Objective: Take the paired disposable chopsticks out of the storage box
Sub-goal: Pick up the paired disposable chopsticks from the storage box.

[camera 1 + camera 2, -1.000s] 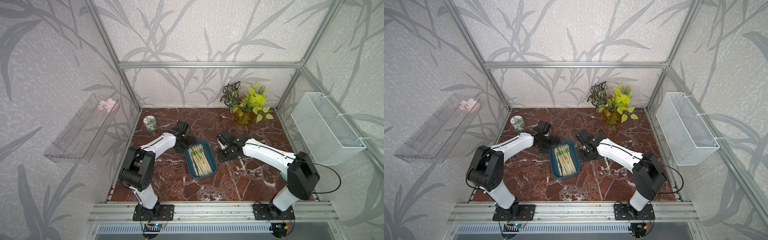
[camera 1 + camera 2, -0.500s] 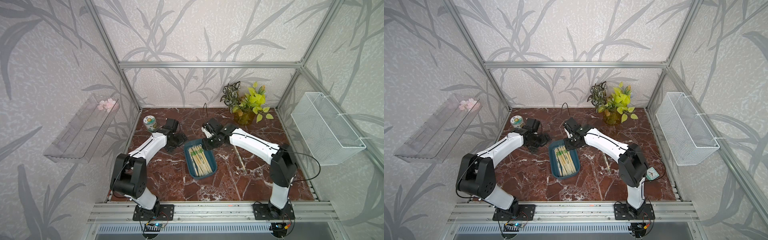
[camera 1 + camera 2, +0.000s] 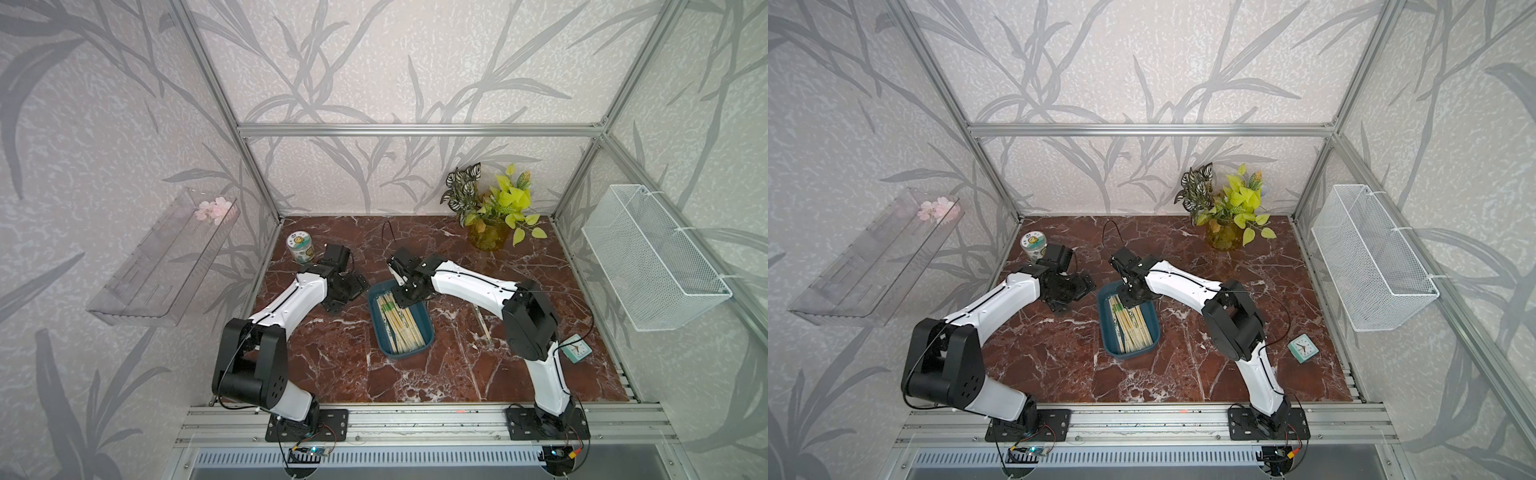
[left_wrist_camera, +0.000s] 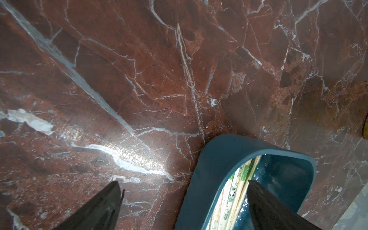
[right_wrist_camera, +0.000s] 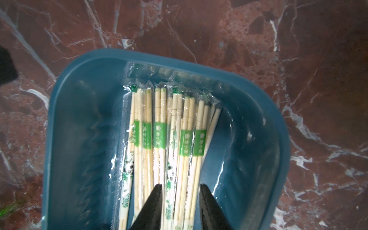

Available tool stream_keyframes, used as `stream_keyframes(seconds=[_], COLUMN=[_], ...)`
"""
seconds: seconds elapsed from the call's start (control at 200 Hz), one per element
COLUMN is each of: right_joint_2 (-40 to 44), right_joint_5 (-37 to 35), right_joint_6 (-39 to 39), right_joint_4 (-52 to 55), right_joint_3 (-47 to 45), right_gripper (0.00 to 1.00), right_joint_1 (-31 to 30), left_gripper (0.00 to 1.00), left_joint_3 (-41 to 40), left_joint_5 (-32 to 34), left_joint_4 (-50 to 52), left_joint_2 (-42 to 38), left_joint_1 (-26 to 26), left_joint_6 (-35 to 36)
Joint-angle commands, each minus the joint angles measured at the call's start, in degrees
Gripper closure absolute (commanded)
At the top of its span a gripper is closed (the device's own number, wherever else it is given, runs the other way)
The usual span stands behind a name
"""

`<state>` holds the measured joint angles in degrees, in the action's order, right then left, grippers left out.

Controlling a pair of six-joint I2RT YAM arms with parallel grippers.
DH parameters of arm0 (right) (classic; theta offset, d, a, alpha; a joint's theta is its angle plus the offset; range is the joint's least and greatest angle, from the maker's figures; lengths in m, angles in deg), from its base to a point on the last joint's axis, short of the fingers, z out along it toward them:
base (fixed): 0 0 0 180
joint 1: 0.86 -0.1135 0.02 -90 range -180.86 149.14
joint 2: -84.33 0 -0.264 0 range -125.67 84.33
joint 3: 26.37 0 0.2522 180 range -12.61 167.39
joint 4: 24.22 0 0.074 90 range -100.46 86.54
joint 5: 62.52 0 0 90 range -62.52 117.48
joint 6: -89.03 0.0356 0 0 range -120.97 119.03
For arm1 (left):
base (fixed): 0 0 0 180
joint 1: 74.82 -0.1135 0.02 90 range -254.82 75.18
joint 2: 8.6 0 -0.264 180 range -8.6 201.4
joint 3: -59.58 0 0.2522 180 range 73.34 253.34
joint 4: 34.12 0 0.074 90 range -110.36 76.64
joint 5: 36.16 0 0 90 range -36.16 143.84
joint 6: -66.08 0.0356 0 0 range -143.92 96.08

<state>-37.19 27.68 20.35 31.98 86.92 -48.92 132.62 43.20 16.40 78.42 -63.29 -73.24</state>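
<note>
The storage box (image 3: 428,332) is a shallow teal tray in mid-table, seen in both top views (image 3: 1152,328). The paired disposable chopsticks (image 5: 159,137), pale sticks in clear wrappers with green bands, lie lengthwise in it (image 3: 401,322). My right gripper (image 5: 181,187) reaches down into the tray's far end (image 3: 405,297). Its jaws stand narrowly open astride a few wrapped pairs. My left gripper (image 4: 184,191) is wide open at the tray's far left corner (image 3: 353,289); one finger is over the marble, the other over the inside of the tray. One more pair (image 3: 483,324) lies on the marble right of the tray.
A small jar (image 3: 300,247) stands at the back left, just behind the left wrist. A potted plant (image 3: 490,216) is at the back right and a small clock (image 3: 577,350) at the right front. A wire basket (image 3: 648,257) and a clear shelf (image 3: 166,257) hang on the side walls.
My right gripper swung from the marble right of the tray to the tray's far end, came down over the chopsticks, and its jaws narrowed. The left gripper drew back slightly leftward.
</note>
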Motion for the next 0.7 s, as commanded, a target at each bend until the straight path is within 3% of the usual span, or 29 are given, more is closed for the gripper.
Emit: stream_keyframes(seconds=[0.0,0.695], right_joint_2=[-1.9,-7.6], right_joint_5=[-3.0,-5.8], right_joint_6=[-0.7,0.7], right_joint_4=[0.5,2.2], right_joint_3=[2.4,4.7], right_gripper=[0.68,0.76], right_joint_1=[0.0,0.0], left_gripper=[0.01,0.01], left_joint_3=[-0.8,-0.7], left_joint_5=[-0.2,-1.8], left_joint_4=[0.2,-0.8], left_joint_2=[-1.5,-1.0], left_joint_1=[-0.3,-0.3], left_joint_6=[-0.3,1.2])
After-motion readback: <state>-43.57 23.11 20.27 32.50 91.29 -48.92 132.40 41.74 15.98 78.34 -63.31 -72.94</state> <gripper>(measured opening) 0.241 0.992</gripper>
